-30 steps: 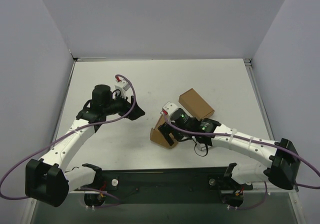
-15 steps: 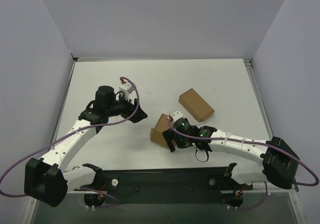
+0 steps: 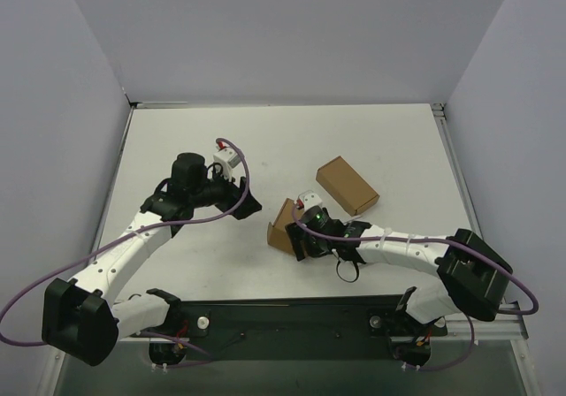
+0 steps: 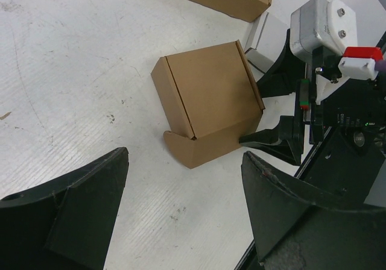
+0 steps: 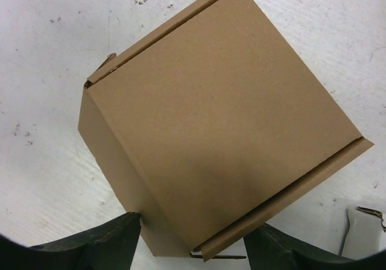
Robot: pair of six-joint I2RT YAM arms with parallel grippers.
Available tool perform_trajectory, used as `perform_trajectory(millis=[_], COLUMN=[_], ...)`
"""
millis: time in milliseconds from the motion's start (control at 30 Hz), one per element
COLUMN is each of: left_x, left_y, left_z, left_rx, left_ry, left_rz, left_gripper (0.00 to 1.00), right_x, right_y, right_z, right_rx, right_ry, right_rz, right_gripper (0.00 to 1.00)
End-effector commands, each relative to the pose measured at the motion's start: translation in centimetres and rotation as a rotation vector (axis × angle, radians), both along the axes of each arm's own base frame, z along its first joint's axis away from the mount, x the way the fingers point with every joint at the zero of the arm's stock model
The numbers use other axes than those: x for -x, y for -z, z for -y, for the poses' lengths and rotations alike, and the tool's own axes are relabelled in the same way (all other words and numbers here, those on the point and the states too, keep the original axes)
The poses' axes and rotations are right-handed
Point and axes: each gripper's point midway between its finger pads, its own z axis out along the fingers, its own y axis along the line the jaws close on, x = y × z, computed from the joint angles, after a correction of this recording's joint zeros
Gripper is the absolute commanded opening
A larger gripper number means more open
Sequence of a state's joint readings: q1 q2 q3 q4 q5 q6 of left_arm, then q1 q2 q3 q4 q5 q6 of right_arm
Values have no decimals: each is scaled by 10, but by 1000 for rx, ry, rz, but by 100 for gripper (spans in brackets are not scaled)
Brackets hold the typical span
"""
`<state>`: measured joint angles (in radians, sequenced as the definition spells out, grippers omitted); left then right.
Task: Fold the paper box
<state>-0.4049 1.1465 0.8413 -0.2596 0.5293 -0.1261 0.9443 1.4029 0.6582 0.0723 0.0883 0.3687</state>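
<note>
Clearly, in the top view, the paper box (image 3: 283, 226) sits on the desk (image 3: 177, 140) as a squarish carton. The right tool (image 3: 299, 241) is at its near side, and the left tool (image 3: 246, 203) hangs just beside it, spread wide and empty. The left wrist view shows a lower flap (image 4: 193, 149) splaying out. In the right wrist view the fingers (image 5: 96, 246) stand wide apart, flanking a corner without clamping it. This looks like the final tuck: next, press that flap home while steadying the box.

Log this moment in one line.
small brown kraft cardboard box: folded into carton | right gripper: open, astride its corner | left gripper: open, apart
</note>
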Motion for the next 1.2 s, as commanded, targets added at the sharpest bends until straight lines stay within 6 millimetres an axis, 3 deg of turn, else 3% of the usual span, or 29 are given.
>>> perform_trajectory(millis=[0, 167, 367, 600, 733, 767, 800, 833, 867, 967, 1167], left_x=[-1, -1, 0, 1, 0, 0, -1, 0, 1, 3, 8], left_y=[-5, -6, -7, -9, -9, -9, -9, -9, -7, -2, 21], left_z=[1, 1, 1, 1, 0, 0, 0, 1, 1, 5, 13], left_rx=[-5, -5, -3, -1, -4, -3, -2, 0, 0, -9, -114], left_ry=[7, 13, 16, 17, 8, 7, 5, 6, 7, 4, 20], left_rz=[35, 40, 44, 52, 51, 50, 51, 48, 42, 37, -10], left_gripper=[85, 85, 85, 85, 85, 85, 85, 85, 85, 85, 85], right_x=[-5, 0, 12, 22, 30, 28, 30, 25, 21, 12, -14], right_y=[-2, -4, -10, -24, -39, -52, -51, -54, -66, -74, -65], right_z=[-7, -14, -21, -27, -20, -18, -10, -3, -2, 13, 39], right_rx=[-58, -91, -154, -227, -238, -254, -231, -214, -228, -218, -225], right_ry=[22, -19, -86, -135, -124, -106, -73, -37, -22, 67, 198], right_rz=[1, -24, -88, -114, -127, -100, -115, -92, -67, -62, -95], right_gripper=[59, 34, 15, 7, 15, 26, 36, 58, 67, 82, 80])
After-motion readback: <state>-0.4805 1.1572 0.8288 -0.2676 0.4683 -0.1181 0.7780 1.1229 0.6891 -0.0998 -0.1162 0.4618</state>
